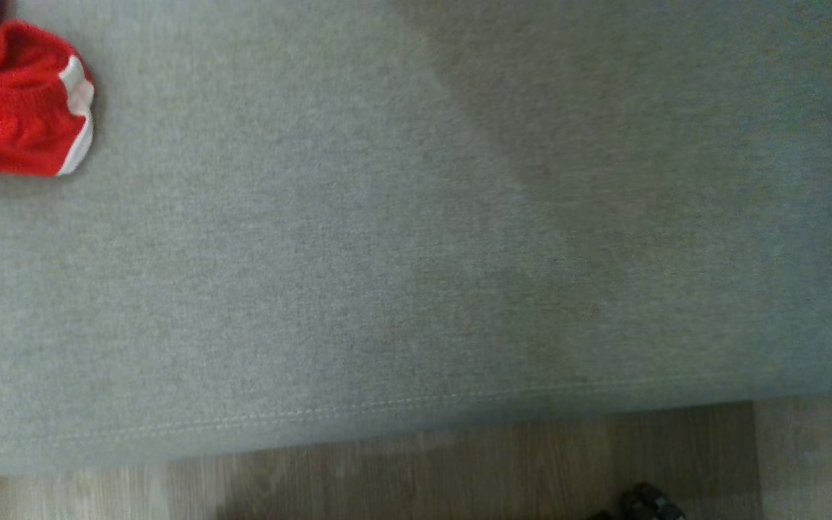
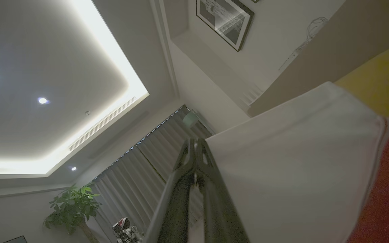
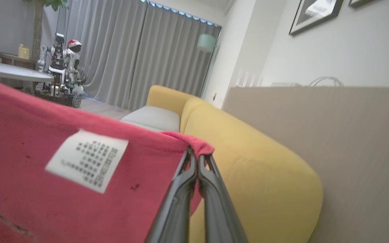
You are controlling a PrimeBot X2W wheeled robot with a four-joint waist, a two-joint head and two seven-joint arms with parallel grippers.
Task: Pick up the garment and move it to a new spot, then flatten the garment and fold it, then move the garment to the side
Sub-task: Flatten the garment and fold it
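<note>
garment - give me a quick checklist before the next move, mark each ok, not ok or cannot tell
1. right gripper shut on the red garment edge: ok
2. left gripper shut: ok
3. left gripper actually pinching the white fabric beside it: cannot tell
4. grey cushion smooth, with room to lay it down: ok
5. garment flattened: not ok, still held up in the air
</note>
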